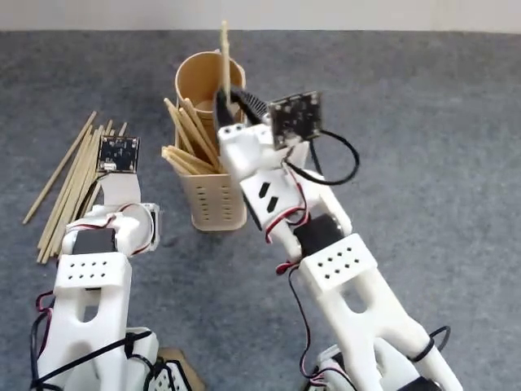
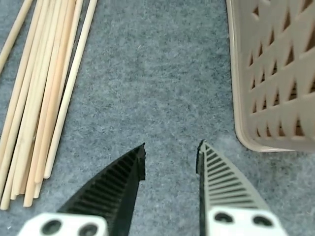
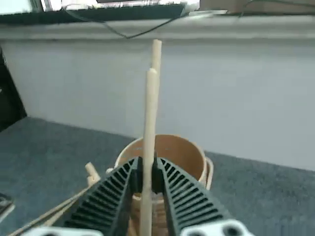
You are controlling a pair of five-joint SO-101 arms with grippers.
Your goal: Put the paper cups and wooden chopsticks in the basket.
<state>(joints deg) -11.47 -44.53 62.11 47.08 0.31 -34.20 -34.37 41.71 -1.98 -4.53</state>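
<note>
Clamping two pale wooden chopsticks (image 3: pixel 150 98) upright in the right gripper (image 3: pixel 147 164), above a stack of tan paper cups (image 1: pixel 199 77) inside one beige perforated plastic basket (image 1: pixel 216 208), mid grey carpet (image 1: pixel 423 122). Holding the left gripper (image 2: pixel 171 152) open and empty, between the basket and roughly ten loose chopsticks (image 2: pixel 44 98) nearer the carpet's left edge.

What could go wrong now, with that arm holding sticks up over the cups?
The right gripper pinches two upright chopsticks low down, above the paper cups; they could tip or slip and miss the basket.
Leaning chopsticks already in the basket stick out over its rim; a bump might knock them out.
The open left gripper sits beside the loose chopsticks, not over them, so closing now would probably grab nothing.
</note>
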